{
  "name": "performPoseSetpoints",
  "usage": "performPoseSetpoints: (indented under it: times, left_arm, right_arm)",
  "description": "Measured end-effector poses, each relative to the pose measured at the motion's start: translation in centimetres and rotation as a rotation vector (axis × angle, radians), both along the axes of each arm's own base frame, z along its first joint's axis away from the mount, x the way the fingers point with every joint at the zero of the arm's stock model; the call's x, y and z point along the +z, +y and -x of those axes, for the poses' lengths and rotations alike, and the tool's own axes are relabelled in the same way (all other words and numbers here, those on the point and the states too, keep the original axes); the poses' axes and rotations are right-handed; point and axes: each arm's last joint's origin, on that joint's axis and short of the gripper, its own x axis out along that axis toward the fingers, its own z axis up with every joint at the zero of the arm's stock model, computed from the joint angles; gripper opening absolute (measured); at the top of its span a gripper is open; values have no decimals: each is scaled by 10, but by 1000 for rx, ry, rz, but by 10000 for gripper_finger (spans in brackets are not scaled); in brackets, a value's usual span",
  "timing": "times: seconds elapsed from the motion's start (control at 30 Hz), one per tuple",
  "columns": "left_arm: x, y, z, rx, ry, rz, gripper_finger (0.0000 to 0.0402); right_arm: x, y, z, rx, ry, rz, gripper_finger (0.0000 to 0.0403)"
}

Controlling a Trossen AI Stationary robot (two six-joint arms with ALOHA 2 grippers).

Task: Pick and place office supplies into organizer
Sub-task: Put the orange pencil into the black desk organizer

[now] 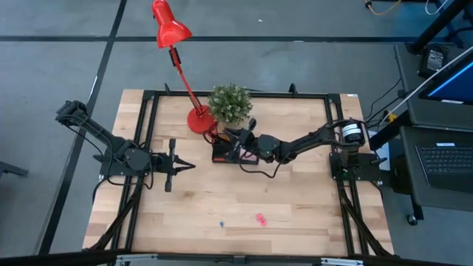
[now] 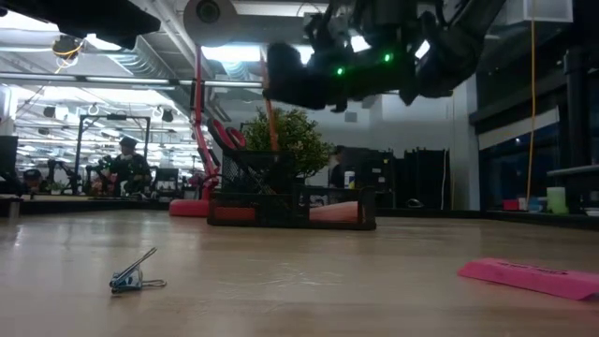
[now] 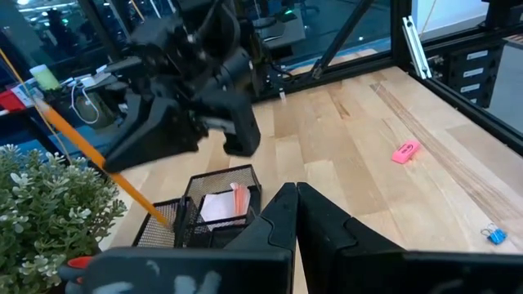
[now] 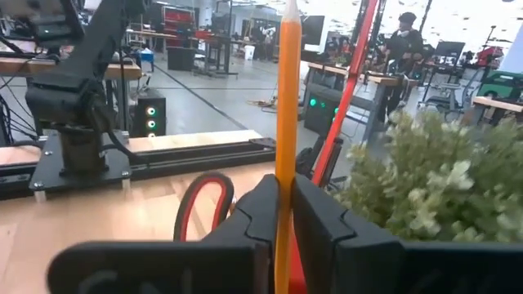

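The black mesh organizer (image 1: 228, 150) stands mid-table beside the potted plant and the lamp's base; it also shows in the low view (image 2: 290, 204) and the left wrist view (image 3: 214, 211), with a pink pad in it. My right gripper (image 1: 242, 142) hangs over it, shut on an orange pencil (image 4: 287, 98). Red scissor handles (image 4: 201, 204) show just beyond its fingers. My left gripper (image 3: 296, 196) is shut and empty, high over the table to the organizer's left (image 1: 179, 166). A pink bit (image 1: 260, 219) and a blue clip (image 1: 220, 222) lie flat near the front edge. My right gripper pinches the orange pencil's shaft (image 4: 285, 192) between its two fingers, which lie across it. The pencil slants, with its pointed end up, and the left wrist view shows its lower end (image 3: 167, 214) down at the organizer's mesh cup. I cannot tell whether that end rests on anything.
The red desk lamp (image 1: 171, 33) leans over the far edge, its base (image 1: 199, 120) by the green plant (image 1: 230, 103). A black frame (image 1: 148, 133) runs round the table. A person stands far off in the room behind (image 2: 129, 161).
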Motion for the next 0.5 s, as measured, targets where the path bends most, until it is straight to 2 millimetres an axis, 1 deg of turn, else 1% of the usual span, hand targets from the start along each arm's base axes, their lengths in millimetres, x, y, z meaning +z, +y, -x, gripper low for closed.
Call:
performPoseSetpoints:
  times: [0.13, 0.37, 0.5]
  left_arm:
    - [0, 0, 0, 0, 0, 0, 2]
    - [0, 0, 0, 0, 0, 0, 3]
    - [0, 0, 0, 0, 0, 0, 1]
  right_arm:
    - [-12, 0, -3, 0, -1, 2, 35]
    - [-21, 0, -4, 0, 37, -5, 35]
    - [-28, 0, -5, -3, 40, -48, 35]
